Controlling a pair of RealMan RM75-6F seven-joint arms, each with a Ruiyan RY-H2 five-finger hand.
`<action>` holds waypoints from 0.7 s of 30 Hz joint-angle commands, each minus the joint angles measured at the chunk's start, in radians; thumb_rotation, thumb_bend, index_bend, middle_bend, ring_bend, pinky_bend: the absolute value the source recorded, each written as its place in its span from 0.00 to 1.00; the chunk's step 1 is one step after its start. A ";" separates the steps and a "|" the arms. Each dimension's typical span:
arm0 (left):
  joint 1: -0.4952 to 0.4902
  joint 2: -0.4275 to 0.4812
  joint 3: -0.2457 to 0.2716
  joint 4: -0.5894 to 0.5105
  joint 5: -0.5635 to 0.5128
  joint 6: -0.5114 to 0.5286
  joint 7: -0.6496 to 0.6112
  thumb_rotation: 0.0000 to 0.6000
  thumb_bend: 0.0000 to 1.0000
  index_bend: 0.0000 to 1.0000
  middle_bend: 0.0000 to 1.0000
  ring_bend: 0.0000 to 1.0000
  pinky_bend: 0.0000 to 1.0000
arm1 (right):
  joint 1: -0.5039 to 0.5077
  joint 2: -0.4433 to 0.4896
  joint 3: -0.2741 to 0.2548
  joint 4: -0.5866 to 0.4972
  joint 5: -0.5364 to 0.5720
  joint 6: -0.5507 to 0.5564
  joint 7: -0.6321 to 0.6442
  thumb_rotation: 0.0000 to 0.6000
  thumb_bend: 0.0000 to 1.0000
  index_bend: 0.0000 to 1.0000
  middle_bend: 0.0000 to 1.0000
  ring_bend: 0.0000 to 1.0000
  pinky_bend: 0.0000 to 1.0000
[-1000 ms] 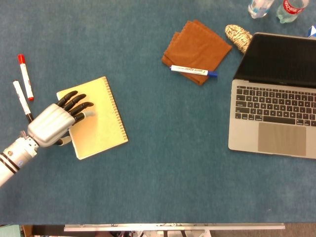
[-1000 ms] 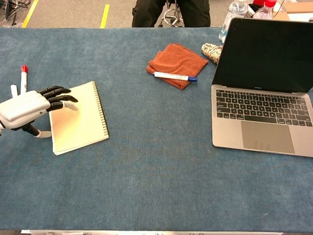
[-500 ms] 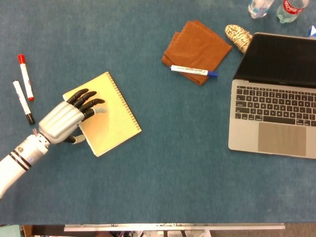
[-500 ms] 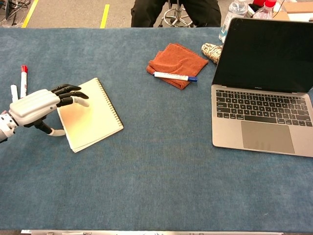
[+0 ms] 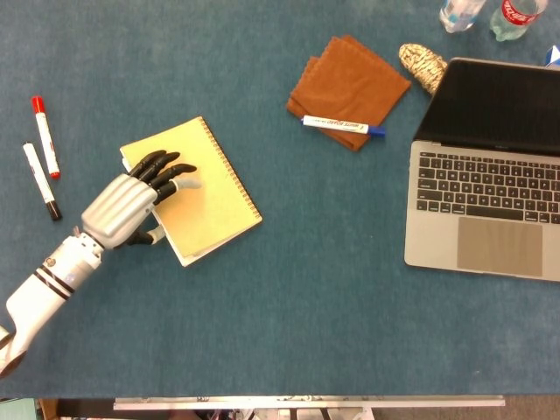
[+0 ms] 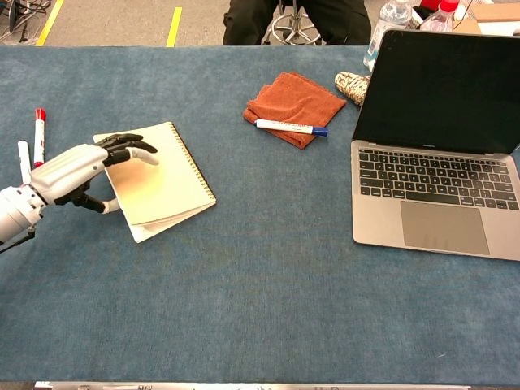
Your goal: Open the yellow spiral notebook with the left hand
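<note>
At about nine o'clock on the blue table (image 5: pixel 289 289), the yellow spiral notebook (image 5: pixel 206 188) lies turned askew, its wire binding along the edge toward three o'clock. The left hand (image 5: pixel 131 203) rests on its nine o'clock half, dark fingers (image 5: pixel 166 169) laid flat on the cover and the thumb tucked at the near edge, where the cover stands slightly lifted off the pages; whether the thumb truly pinches that cover I cannot tell. The right hand shows in neither view. Containers: two bottles at the far one o'clock edge, a clear water bottle (image 5: pixel 458 13) and a red-labelled bottle (image 5: pixel 516 17); only their lower parts show from the head view and their contents cannot be told. Three markers in all: two lie side by side, apart, at nine o'clock beyond the hand, a red-capped marker (image 5: pixel 45 136) and a black-tipped marker (image 5: pixel 40 180), and a blue-capped marker (image 5: pixel 343 126) lies on one folded brown cloth (image 5: pixel 348 87) at twelve o'clock. One open laptop (image 5: pixel 488 166) sits at three o'clock, with one patterned bundle (image 5: pixel 422 64) just beyond its nearest screen corner.
</note>
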 commanded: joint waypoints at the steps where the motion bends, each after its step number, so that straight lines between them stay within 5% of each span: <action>1: -0.003 -0.009 -0.009 -0.005 -0.005 0.004 0.001 1.00 0.36 0.23 0.14 0.00 0.00 | -0.001 0.000 0.001 0.001 0.000 0.002 0.000 1.00 0.19 0.14 0.18 0.10 0.18; 15: -0.018 -0.014 -0.039 -0.079 -0.025 0.002 0.014 1.00 0.36 0.60 0.20 0.01 0.00 | -0.005 -0.002 0.003 0.011 0.000 0.011 0.011 1.00 0.19 0.14 0.18 0.10 0.18; 21: -0.012 0.022 -0.031 -0.099 -0.025 0.006 0.022 1.00 0.36 0.68 0.26 0.05 0.00 | -0.006 -0.003 0.003 0.013 -0.002 0.012 0.014 1.00 0.19 0.14 0.18 0.10 0.18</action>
